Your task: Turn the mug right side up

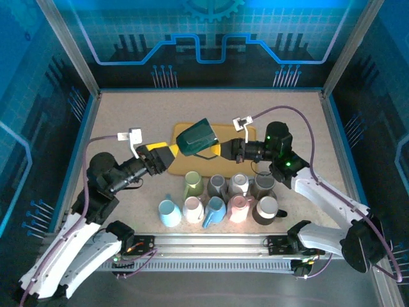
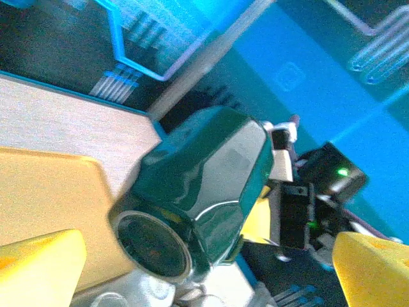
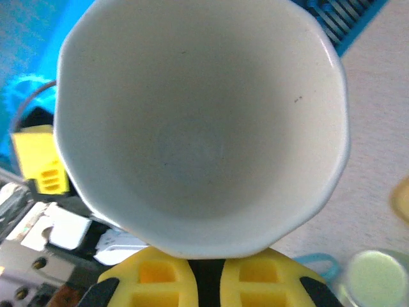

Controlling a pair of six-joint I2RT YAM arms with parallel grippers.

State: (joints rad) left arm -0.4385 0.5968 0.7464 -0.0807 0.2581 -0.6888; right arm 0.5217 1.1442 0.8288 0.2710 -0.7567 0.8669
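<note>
A dark green mug [image 1: 197, 136] with a white inside hangs tilted on its side above the yellow board [image 1: 181, 130]. Its base [image 2: 152, 244] points toward my left gripper and its mouth [image 3: 198, 121] faces the right wrist camera. My right gripper [image 1: 223, 151] is shut on the mug at its lower edge, and its yellow fingers [image 3: 153, 281] sit close together under the rim. My left gripper [image 1: 163, 157] stands open. Its yellow fingers [image 2: 39, 257] are spread wide on either side of the mug's base and do not touch it.
Several mugs stand in two rows near the table's front, among them a green one [image 1: 193, 185], a light blue one [image 1: 169, 213] and a brown one [image 1: 266, 210]. Blue enclosure walls ring the table.
</note>
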